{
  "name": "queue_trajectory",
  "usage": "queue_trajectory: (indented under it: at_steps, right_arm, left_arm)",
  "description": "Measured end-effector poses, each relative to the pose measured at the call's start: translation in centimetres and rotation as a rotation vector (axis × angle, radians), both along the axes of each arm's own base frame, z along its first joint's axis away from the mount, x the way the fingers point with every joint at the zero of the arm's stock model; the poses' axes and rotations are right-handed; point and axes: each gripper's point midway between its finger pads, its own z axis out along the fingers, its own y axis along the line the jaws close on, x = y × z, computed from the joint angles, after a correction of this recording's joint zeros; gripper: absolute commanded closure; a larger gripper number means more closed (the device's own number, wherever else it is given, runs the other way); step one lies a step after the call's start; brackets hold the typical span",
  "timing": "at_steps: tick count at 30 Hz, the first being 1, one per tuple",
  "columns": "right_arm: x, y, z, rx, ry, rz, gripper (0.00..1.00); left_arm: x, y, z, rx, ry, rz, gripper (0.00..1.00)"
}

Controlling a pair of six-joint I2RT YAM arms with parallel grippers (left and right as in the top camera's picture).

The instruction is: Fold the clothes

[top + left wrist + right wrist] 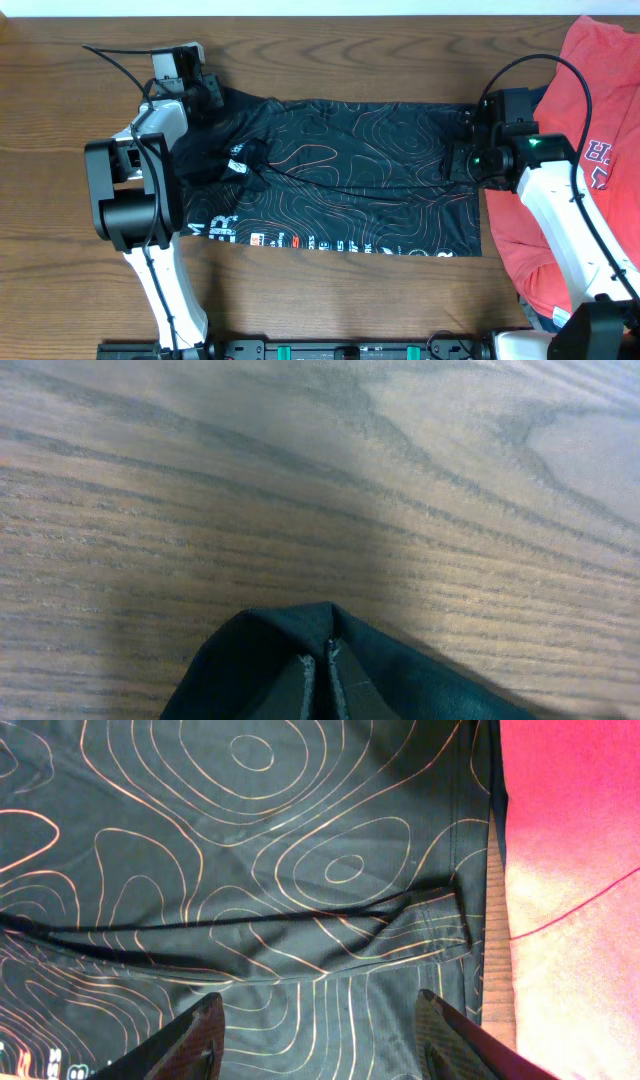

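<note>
The black jersey [340, 175] with orange contour swirls lies folded lengthwise across the table, logos along its near edge. My left gripper [205, 92] is at its far left corner, shut on a pinch of the black fabric [290, 650] just above the wood. My right gripper [465, 160] hovers open over the jersey's right end [330, 870], its fingers [320, 1030] apart and empty above a folded hem.
A red T-shirt [590, 150] with white lettering lies at the right edge, also in the right wrist view [570, 870]. Bare wood table [330, 60] runs along the back and front of the jersey.
</note>
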Motion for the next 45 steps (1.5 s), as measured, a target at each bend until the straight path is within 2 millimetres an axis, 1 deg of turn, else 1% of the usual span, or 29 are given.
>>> queue_trajectory:
  at_steps: [4,7,9,11,15,18,21,23,25,26,27,29,31,33,38,41,45]
  right_arm:
    - [-0.1,0.0,-0.8,-0.003,0.030,-0.001,0.42]
    - [-0.1,-0.1,-1.8,-0.009,0.058,-0.002,0.43]
    - [0.1,-0.2,-2.1,-0.011,0.069,-0.004,0.45]
    - [0.9,-0.2,-2.0,-0.013,0.069,-0.008,0.45]
    - [4.0,-0.3,-1.0,-0.017,0.062,-0.018,0.44]
    - [6.5,-0.2,-0.3,-0.020,0.077,-0.020,0.43]
    - [9.3,0.0,-0.5,-0.020,0.087,-0.021,0.42]
    - [11.3,-0.1,-1.0,-0.018,0.081,-0.027,0.42]
    - [13.2,-0.5,-1.7,-0.019,0.070,-0.040,0.43]
    - [14.4,-0.8,-2.1,-0.017,0.055,-0.048,0.41]
    - [15.2,-1.3,-2.4,-0.023,0.044,-0.058,0.40]
    - [16.5,-2.1,-3.4,-0.028,0.036,-0.092,0.40]
    - [17.4,-2.8,-4.3,-0.031,0.028,-0.124,0.40]
    - [17.9,-3.5,-5.4,-0.032,0.032,-0.154,0.40]
    - [17.9,-4.9,-7.6,-0.039,0.071,-0.211,0.39]
    - [18.2,-5.5,-8.2,-0.052,0.065,-0.231,0.39]
    - [18.8,-5.7,-8.2,-0.058,0.043,-0.252,0.38]
  left_arm:
    - [-0.6,0.3,-0.3,-0.005,0.029,0.009,0.94]
    - [-1.2,1.1,0.0,-0.009,0.054,0.025,0.93]
    - [-1.8,1.8,0.8,-0.016,0.069,0.045,0.94]
    - [-2.3,2.6,2.3,-0.025,0.071,0.070,0.94]
    - [-3.1,3.5,5.5,-0.046,0.054,0.100,0.94]
    - [-3.7,3.3,6.8,-0.062,0.058,0.096,0.94]
    - [-4.4,2.9,6.8,-0.076,0.088,0.097,0.94]
    - [-4.9,2.8,6.4,-0.082,0.113,0.099,0.94]
    - [-5.2,2.7,6.2,-0.085,0.129,0.100,0.94]
    - [-5.2,2.7,6.2,-0.087,0.130,0.101,0.94]
    - [-5.2,2.7,6.2,-0.088,0.132,0.101,0.94]
    - [-5.3,2.7,6.1,-0.088,0.135,0.101,0.94]
    - [-5.3,2.7,6.1,-0.089,0.138,0.102,0.94]
    - [-5.4,2.7,6.1,-0.089,0.140,0.102,0.94]
    - [-5.5,2.7,6.0,-0.090,0.144,0.102,0.94]
    - [-5.5,2.7,6.0,-0.090,0.145,0.102,0.94]
    - [-5.5,2.7,6.0,-0.090,0.144,0.102,0.94]
